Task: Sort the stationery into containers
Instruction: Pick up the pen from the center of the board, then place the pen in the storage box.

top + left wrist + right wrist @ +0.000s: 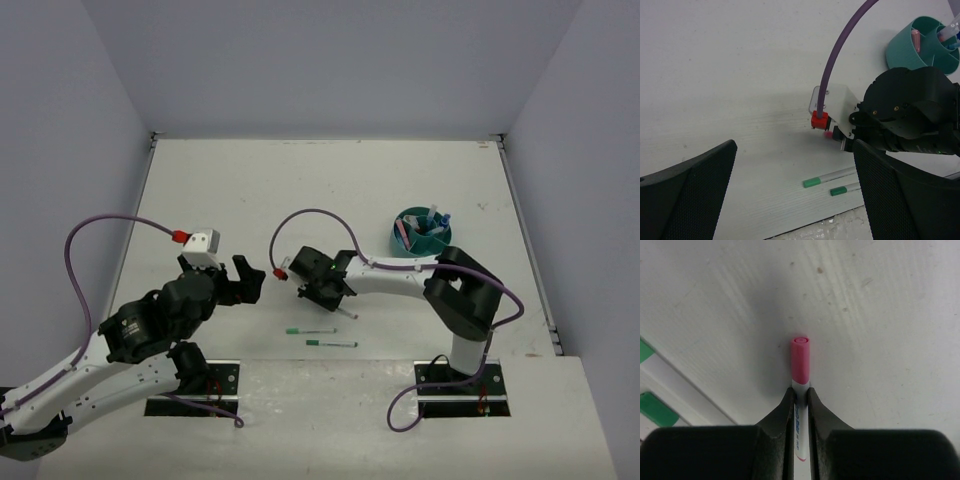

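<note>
The right hand (800, 390) is shut tight on a pink pen (800, 355). The two fingers pinch the white part of the pen, and the pink cap sticks out in front of them. A dark shadow lies on the desk (300, 180) right under the pen. I cannot tell if the pen touches the desk or hangs just over it.

The left hand (248, 280) is wide open and holds nothing. It sits just beside the right hand, on its left, and points at it.

Two green pens (320, 336) lie side by side on the desk, near the front edge. They are close to the right hand but do not touch it. From the right wrist their green caps and parts of their white bodies show, cut off at the left edge.

The teal cup (425, 250) stands far over on the right, well apart from the pink pen. The right arm (400, 272) lies just in front of the cup. A pink thing (915, 40) stands in one part of the cup, and some blue-tipped things (945, 32) stand in another part. From the left wrist the cup is cut off at the edge, so what those things are is hard to tell.

A purple cable (310, 212) loops up over the right hand and goes into a red plug (819, 120). From the left wrist the plug and the black wrist hide most of the pink pen, and only a bit of its pink tip peeks out.
</note>
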